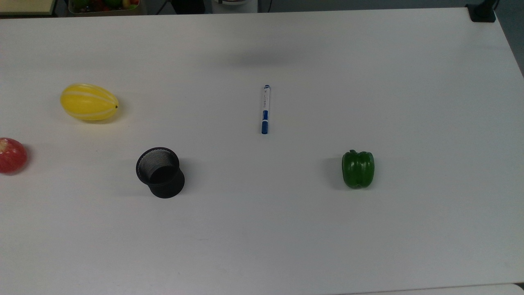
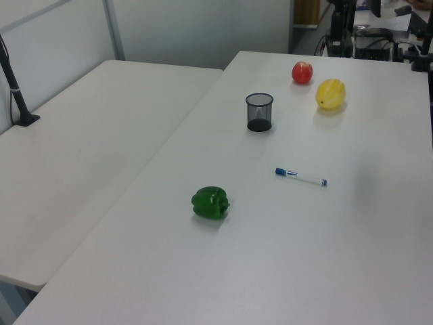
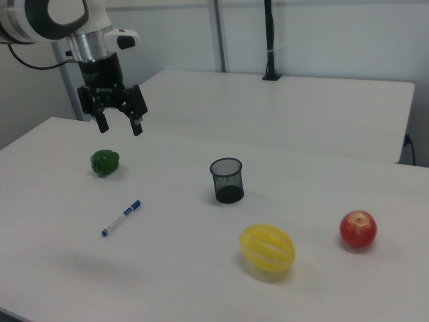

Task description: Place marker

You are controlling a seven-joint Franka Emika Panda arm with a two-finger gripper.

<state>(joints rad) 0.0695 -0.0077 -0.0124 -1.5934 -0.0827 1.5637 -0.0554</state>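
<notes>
Count on the white surface [image 1: 368, 61]:
- marker [image 1: 265, 109]: 1, white barrel, blue cap.
- green bell pepper [image 1: 358, 169]: 1.
- black mesh pen cup [image 1: 160, 172]: 1.
- yellow striped melon [image 1: 89, 102]: 1.
- red apple [image 1: 12, 155]: 1.

Fruit and vegetable items: 3. Loose items in total: 5.

Arm in right view, upper left of frame: 1 gripper [image 3: 121, 126], 2 fingers [image 3: 136, 126].

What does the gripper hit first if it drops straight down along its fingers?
Probably bare table. The open gripper points down, empty, apparently clear of green pepper and marker, touching neither. It is outside the top view, so the pepper can be ruled out.
</notes>
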